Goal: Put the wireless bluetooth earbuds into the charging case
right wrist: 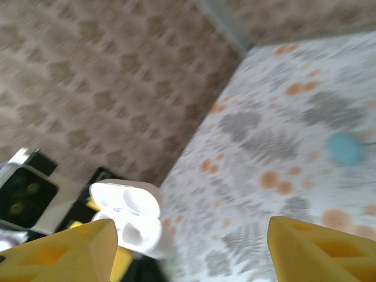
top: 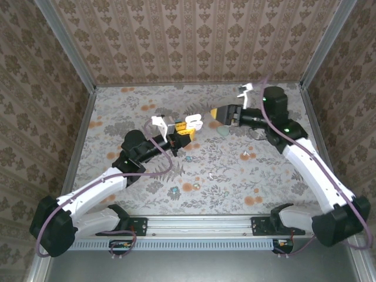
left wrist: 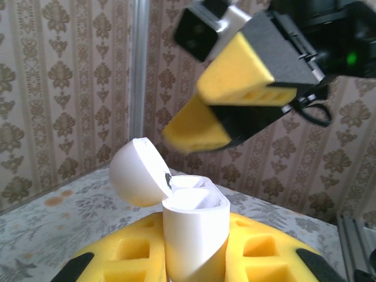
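Open case held over flowered cloth (top: 282, 182), wallpapered walls (top: 194, 35) all round.
Top: left pincer (top: 187, 129) pinches the charging case (top: 194, 122); earbuds (top: 189, 158) lie on the cloth just nearside of it. Left wrist: right pincer (left wrist: 185, 111) hangs spread above the case. Right wrist: case just beyond one finger (right wrist: 64, 249).

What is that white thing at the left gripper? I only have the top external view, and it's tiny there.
Observer: A white charging case, clamped between the left gripper's yellow fingers. The left wrist view shows its lid hinged open.
Reviewer: Is the right gripper carrying anything?
Observer: No. The right wrist view shows the right gripper's fingers apart with nothing between them, facing the case's two wells.
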`<state>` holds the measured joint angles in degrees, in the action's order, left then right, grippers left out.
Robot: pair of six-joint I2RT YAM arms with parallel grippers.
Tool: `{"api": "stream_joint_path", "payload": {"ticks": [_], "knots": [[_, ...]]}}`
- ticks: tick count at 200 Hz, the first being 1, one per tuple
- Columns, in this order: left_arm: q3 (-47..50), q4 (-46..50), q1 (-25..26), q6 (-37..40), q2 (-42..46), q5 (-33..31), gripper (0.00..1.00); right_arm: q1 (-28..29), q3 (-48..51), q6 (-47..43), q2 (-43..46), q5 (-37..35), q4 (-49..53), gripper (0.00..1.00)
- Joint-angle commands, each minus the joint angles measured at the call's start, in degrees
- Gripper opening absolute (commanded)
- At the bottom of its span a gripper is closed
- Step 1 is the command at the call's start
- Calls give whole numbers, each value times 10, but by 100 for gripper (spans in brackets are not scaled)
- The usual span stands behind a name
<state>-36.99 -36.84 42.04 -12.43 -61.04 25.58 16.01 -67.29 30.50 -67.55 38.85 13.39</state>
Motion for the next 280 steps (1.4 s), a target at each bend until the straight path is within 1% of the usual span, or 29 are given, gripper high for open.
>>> {"api": "stream_joint_path", "payload": {"ticks": [1,10,22,41,57,77,97,112,125,167,219,229,280], "knots": [[14,2,4,20,31,-40,4,-71,50,-44,21,-162,142,66],[19,3,4,20,39,-44,4,-110,67,-48,7,-183,169,64],[22,9,4,21,49,-47,4,-155,77,-72,-29,-177,206,64],[24,19,4,21,61,-47,4,-188,62,-119,-114,-175,245,63],[23,26,4,22,67,-43,4,-195,46,-148,-194,-165,258,62],[25,30,4,20,76,-45,4,-195,28,-157,-266,-157,258,61],[26,31,5,17,80,-47,4,-195,17,-167,-308,-179,258,61],[25,34,6,15,81,-48,4,-194,8,-178,-332,-177,272,61],[25,37,5,16,81,-49,4,-190,8,-179,-341,-166,279,61],[18,37,5,21,67,-50,4,-174,15,-180,-359,-163,278,60],[14,37,5,24,55,-48,4,-151,17,-176,-370,-185,291,59],[15,37,6,25,57,-52,4,-145,18,-179,-370,-183,295,56],[18,43,5,30,59,-57,4,-118,41,-164,-353,-209,304,56]]}}
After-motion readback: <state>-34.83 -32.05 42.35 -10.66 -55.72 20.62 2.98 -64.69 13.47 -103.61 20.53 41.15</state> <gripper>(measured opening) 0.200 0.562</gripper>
